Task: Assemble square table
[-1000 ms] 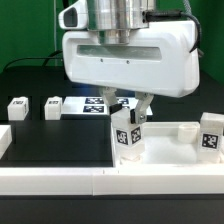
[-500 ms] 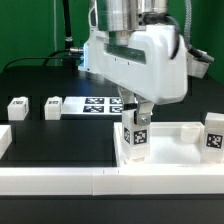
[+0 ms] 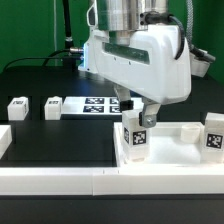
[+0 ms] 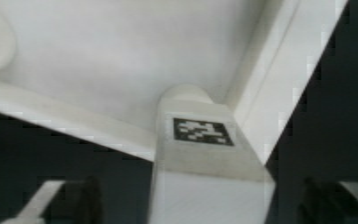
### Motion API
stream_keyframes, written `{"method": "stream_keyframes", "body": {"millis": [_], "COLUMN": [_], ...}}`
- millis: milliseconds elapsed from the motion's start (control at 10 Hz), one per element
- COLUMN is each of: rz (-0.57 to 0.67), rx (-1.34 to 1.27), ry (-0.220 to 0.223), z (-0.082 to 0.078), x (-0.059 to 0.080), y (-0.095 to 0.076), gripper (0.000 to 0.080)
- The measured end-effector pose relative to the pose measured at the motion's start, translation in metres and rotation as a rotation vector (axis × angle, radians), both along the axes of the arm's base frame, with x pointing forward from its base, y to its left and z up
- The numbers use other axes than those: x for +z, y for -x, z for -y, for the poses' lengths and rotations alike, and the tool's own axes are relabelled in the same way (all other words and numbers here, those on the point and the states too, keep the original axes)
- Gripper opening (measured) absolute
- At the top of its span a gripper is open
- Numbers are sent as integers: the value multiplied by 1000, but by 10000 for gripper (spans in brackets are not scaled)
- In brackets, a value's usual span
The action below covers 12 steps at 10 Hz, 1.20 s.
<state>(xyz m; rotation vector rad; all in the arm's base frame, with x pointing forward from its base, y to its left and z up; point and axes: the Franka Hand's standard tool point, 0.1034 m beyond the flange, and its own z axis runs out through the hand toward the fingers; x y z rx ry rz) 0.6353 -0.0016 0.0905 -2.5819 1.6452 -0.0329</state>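
The hand [image 3: 136,111] hangs directly over one leg [image 3: 135,138], which stands upright in a corner of the square table's slab [image 3: 175,148]. The slab lies recess-up on the black tabletop [image 3: 60,140], right beneath the hand. In the wrist view the fingers [image 4: 48,200] are spread to either side of the leg with a dark gap on each flank, so nothing is pinched. The leg's tagged face points at the camera, and its foot sits where two rim walls meet. The step in hand looks like the seating of this leg in its corner socket, at the point of letting go. Whether it is fully home cannot be told from here. A second leg [image 3: 212,135] stands on the slab, away from the hand toward the exterior view's right. Two loose legs [image 3: 17,107] [image 3: 52,107] lie well apart from the hand toward the exterior view's left, near the marker board [image 3: 95,105]. The next move probably calls for turning the open hand back around the leg at the same height so the fingers do not nudge the leg. Then comes another grip on this same leg to turn it further.
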Motion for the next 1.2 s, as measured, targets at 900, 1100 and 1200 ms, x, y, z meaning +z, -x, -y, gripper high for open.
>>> {"method": "stream_keyframes", "body": {"millis": [900,1100,1200], "rz": [35,42,44], "rx": [871,1030,1104], "ry": [63,72,77], "z": [1,3,4], "x": [-5,-6,-6], "y": [2,2,2], "gripper": [649,649,649]}}
